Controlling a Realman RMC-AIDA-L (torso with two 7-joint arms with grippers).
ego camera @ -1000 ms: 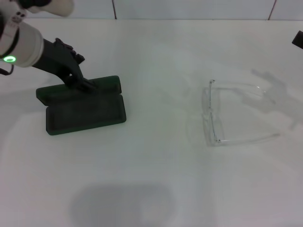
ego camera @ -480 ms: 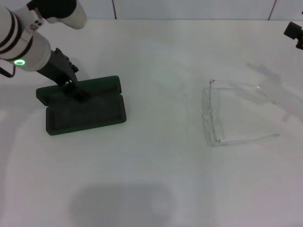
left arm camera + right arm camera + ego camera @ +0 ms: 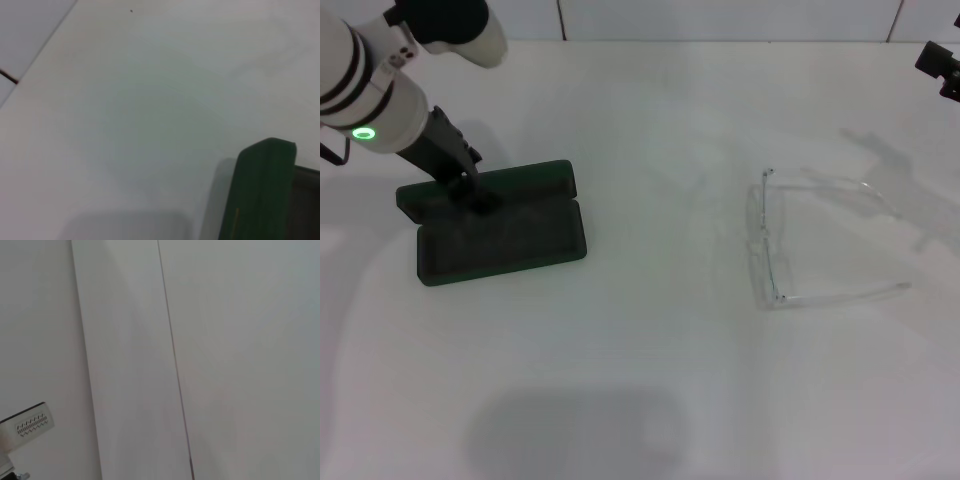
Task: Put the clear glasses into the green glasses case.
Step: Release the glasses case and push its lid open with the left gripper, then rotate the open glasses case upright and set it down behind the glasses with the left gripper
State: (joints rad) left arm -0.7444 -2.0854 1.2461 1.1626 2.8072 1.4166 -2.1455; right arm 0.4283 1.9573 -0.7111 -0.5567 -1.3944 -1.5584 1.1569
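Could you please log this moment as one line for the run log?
left gripper: at green glasses case, open | clear glasses: on table, untouched | right gripper: parked at edge

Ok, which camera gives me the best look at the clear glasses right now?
The head view. It shows the clear glasses whole, lying unfolded on the white table, well apart from the open green glasses case. The left wrist view shows only a corner of the case; the right wrist view shows no glasses at all.
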